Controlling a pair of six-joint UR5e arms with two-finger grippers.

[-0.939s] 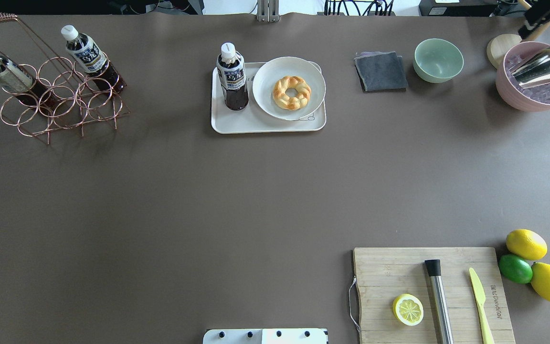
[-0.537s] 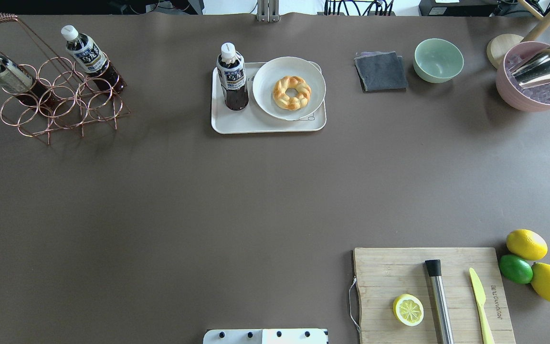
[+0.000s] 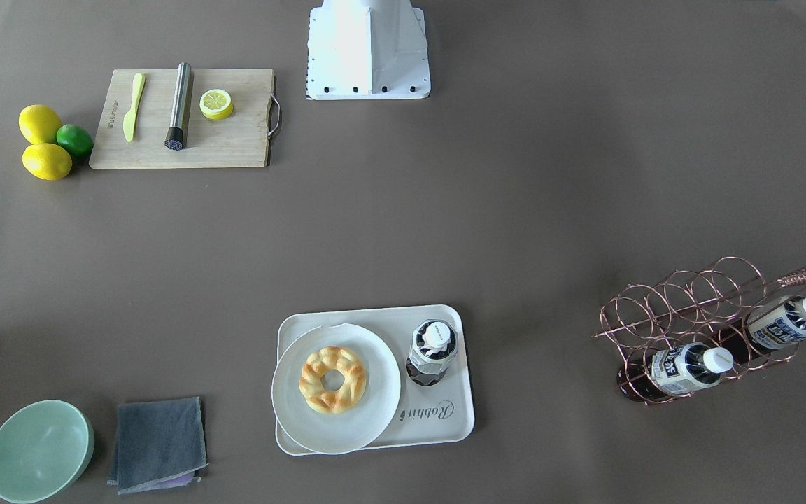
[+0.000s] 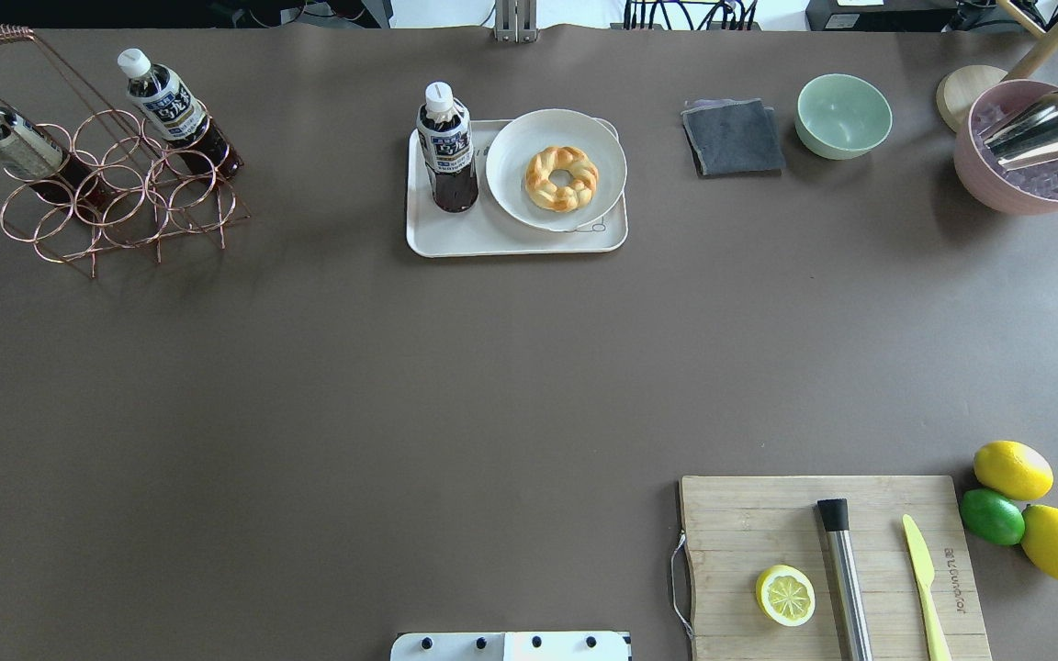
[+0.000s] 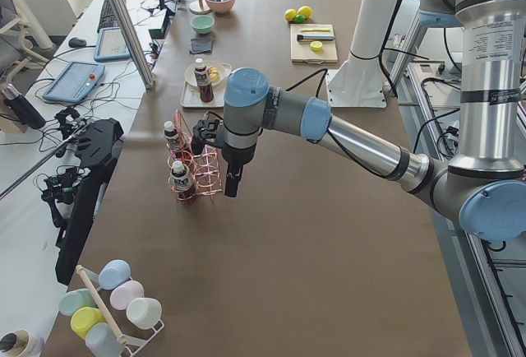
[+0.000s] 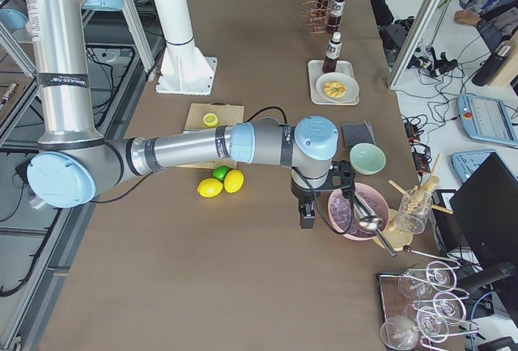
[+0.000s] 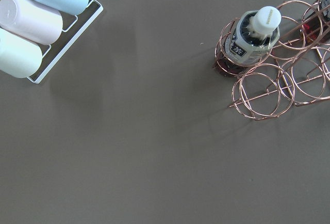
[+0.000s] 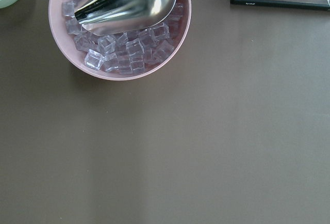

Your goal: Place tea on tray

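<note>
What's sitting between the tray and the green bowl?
A folded grey cloth, right beside the bowl. The overhead view shows it, with bare table between it and the tray.

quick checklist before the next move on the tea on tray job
1. Tea upright on tray: ok.
2. Tea beside the plate, not on it: ok.
3. Left claw off the tea, near the rack: ok.
4. Right claw off the tea, by the pink bowl: ok.
5. Claws open: ok.
6. Two other bottles seated in rack: ok.
</note>
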